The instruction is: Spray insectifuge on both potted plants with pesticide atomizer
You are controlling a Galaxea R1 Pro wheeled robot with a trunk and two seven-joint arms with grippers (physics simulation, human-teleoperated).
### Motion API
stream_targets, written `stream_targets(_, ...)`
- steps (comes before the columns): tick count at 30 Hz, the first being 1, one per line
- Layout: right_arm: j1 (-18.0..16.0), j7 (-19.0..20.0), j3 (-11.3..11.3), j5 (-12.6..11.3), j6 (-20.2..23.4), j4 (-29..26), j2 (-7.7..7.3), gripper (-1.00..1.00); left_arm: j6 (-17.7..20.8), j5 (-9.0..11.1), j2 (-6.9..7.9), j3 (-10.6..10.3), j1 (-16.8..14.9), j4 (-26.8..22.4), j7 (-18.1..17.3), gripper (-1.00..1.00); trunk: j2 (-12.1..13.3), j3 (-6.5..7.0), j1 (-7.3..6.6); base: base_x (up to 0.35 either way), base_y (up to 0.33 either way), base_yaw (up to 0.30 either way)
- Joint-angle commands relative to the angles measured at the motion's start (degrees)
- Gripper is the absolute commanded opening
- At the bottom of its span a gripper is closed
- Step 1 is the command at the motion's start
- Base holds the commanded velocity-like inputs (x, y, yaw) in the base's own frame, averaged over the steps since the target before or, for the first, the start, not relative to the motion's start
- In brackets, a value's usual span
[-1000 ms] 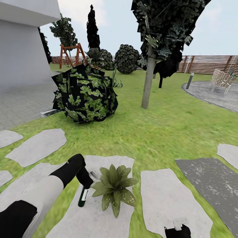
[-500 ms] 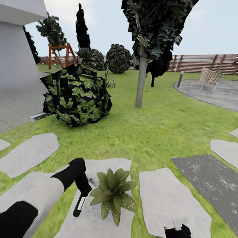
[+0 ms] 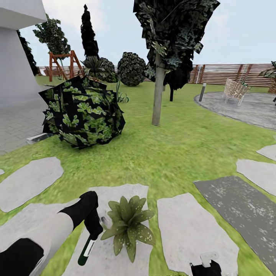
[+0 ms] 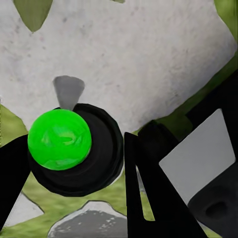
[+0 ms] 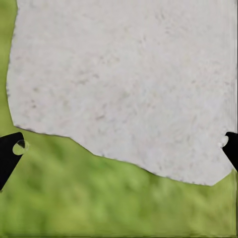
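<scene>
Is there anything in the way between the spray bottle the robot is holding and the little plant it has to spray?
Nothing visible. The left gripper holds the pesticide atomizer right beside the potted plant, with just bare stepping stone between them. Whitish specks already dot its near leaves.

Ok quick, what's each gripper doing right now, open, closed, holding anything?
Left gripper: closed on the pesticide atomizer, beside the potted plant.
Right gripper: open, empty, over a stepping stone.

The potted plant (image 3: 128,226) sits on a stepping stone (image 3: 115,191), atomizer (image 3: 87,250) at its left.
</scene>
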Motion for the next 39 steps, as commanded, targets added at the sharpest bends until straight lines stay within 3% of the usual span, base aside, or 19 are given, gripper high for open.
stream_targets(1,-0.1,-0.2,-0.4,0.6,-0.2,0.1,0.01,1.0,0.4,-0.5,0.03,-0.1,0.1,-0.2,-0.5,-1.0,0.0,-0.05,-0.01,-0.034,0.007,-0.248)
stream_targets(8,-0.1,-0.2,-0.4,0.6,-0.2,0.1,0.01,1.0,0.5,-0.3,0.05,-0.1,0.4,0.2,-0.3,-1.0,0.0,-0.05,-0.01,-0.186,0.186,-0.05)
stream_targets(19,-0.1,-0.2,-0.4,0.6,-0.2,0.1,0.01,1.0,0.3,-0.4,-0.27,-0.1,0.9,1.2,-0.3,-1.0,0.0,-0.05,-0.01,0.011,0.289,-0.105)
stream_targets(23,-0.1,-0.2,-0.4,0.6,-0.2,0.1,0.01,1.0,-0.1,-0.6,0.24,-0.2,3.8,1.1,0.0,-1.0,0.0,-0.05,-0.01,0.004,0.034,-0.014)
stream_targets(28,-0.1,-0.2,-0.4,0.6,-0.2,0.1,0.01,1.0,-5.6,-0.4,1.17,0.1,5.1,1.1,1.3,-1.0,0.0,-0.05,-0.01,0.0,0.002,-0.001)
stream_targets(33,-0.1,-0.2,-0.4,0.7,-0.3,0.1,0.01,1.0,-6.0,-0.2,1.19,0.6,5.2,0.2,4.1,-1.0,0.0,-0.05,-0.01,0.0,0.0,0.0)
stream_targets(39,-0.1,-0.2,-0.4,0.7,-0.3,0.1,0.01,1.0,-5.9,-0.1,1.09,0.6,5.0,0.0,5.1,-1.0,0.0,-0.05,-0.01,0.0,0.0,0.0)
